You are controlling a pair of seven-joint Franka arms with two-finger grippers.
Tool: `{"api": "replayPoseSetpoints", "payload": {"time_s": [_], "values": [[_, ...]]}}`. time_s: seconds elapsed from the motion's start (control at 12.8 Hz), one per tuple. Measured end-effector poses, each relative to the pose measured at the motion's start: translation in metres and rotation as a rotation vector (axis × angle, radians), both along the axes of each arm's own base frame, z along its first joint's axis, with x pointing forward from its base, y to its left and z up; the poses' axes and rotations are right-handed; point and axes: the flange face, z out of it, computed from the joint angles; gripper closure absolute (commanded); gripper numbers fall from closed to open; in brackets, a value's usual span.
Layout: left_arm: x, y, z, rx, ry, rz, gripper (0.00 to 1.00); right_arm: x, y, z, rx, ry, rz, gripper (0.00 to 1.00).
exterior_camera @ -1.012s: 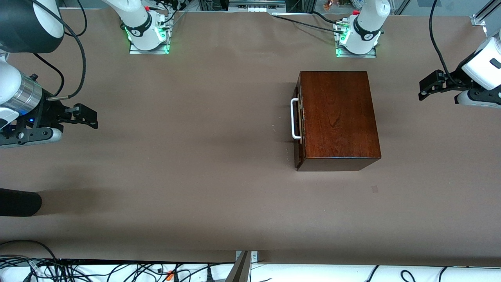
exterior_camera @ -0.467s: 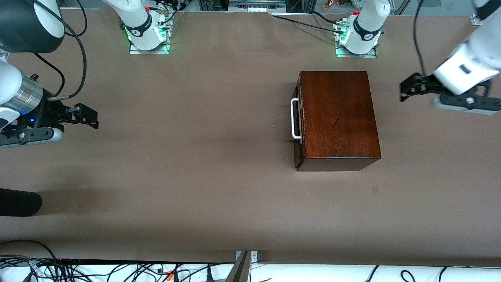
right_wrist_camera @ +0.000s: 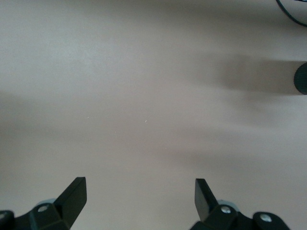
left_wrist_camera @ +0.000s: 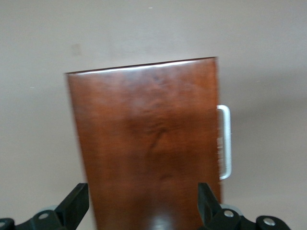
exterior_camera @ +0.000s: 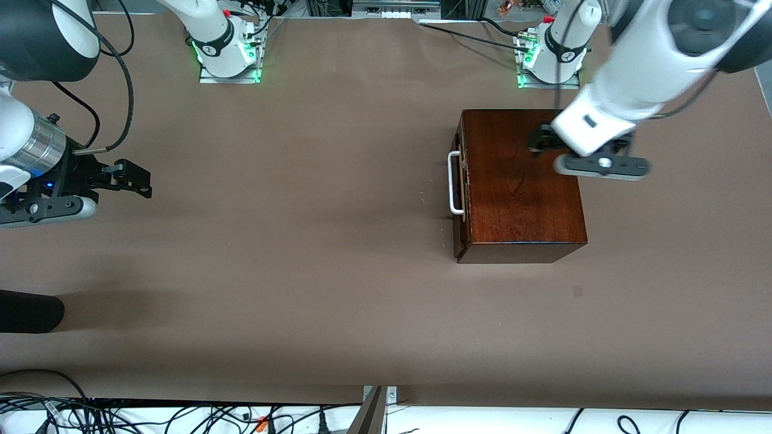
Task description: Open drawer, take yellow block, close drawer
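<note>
The dark reddish-brown wooden box [exterior_camera: 522,181] stands on the table toward the left arm's end. Its drawer [exterior_camera: 461,232] is pushed in, and the white bar handle [exterior_camera: 452,184] faces the right arm's end. The yellow block is hidden. My left gripper [exterior_camera: 538,140] hangs open over the box top, nothing between its fingers; in the left wrist view the gripper [left_wrist_camera: 142,201] spans the box [left_wrist_camera: 148,139], the handle [left_wrist_camera: 225,141] off to one side. My right gripper [exterior_camera: 140,182] waits open over bare table at the right arm's end, nothing in the gripper [right_wrist_camera: 141,196].
A black rounded object [exterior_camera: 30,310] juts in at the right arm's end, nearer the front camera. Cables [exterior_camera: 181,416] run along the table's near edge. The two arm bases [exterior_camera: 226,51] [exterior_camera: 552,57] stand along the farthest edge.
My left arm has swung in from the table's end, and its gripper now hangs over the box top. The right arm and the box have not moved.
</note>
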Motion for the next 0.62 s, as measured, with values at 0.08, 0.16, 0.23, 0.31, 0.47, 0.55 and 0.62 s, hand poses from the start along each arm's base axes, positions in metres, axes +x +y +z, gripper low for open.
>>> {"api": "replayPoseSetpoints", "payload": {"time_s": [0.08,0.16,0.23,0.31,0.47,0.55,0.62], "values": [[-0.007,-0.031,-0.008,0.001,0.005,0.011,0.0,0.0,0.0,0.0,0.0,0.0,0.0,0.0],[-0.017,-0.065,-0.018,0.013,0.003,0.018,0.0,0.0,0.0,0.0,0.0,0.0,0.0,0.0],[-0.029,-0.102,-0.031,0.037,-0.011,0.022,0.0,0.0,0.0,0.0,0.0,0.0,0.0,0.0],[-0.044,-0.135,-0.044,0.065,-0.024,0.027,0.0,0.0,0.0,0.0,0.0,0.0,0.0,0.0],[-0.074,-0.189,-0.073,0.12,-0.033,0.018,0.0,0.0,0.0,0.0,0.0,-0.001,0.0,0.0],[-0.086,-0.206,-0.085,0.146,-0.038,0.008,0.0,0.0,0.0,0.0,0.0,-0.001,0.0,0.0],[-0.092,-0.217,-0.097,0.168,-0.038,0.001,0.0,0.0,0.0,0.0,0.0,-0.001,0.0,0.0]]}}
